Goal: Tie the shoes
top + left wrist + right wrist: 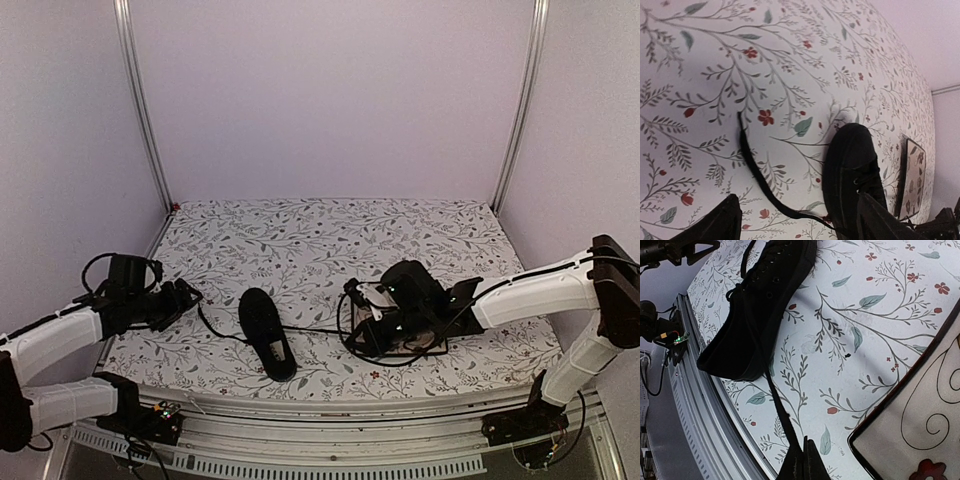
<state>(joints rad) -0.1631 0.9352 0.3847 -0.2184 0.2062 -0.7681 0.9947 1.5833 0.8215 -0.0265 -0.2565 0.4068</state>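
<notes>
The black low-top shoe (267, 333) lies on the floral table cover, toe away from the arms. It also shows in the left wrist view (852, 170) and the right wrist view (760, 305). One lace end (747, 160) lies loose on the cover to the shoe's left. My left gripper (186, 298) is open and empty just left of that lace, and its fingers (715, 222) are short of the lace. The other lace (777, 410) runs taut from the shoe to my right gripper (802, 465), which is shut on it to the shoe's right (350, 322).
A square floral plate (425, 345) lies under my right wrist, and its dark rim shows in the right wrist view (890, 405). The table's metal front rail (700, 405) runs close to the shoe's heel. Walls and aluminium posts enclose the table.
</notes>
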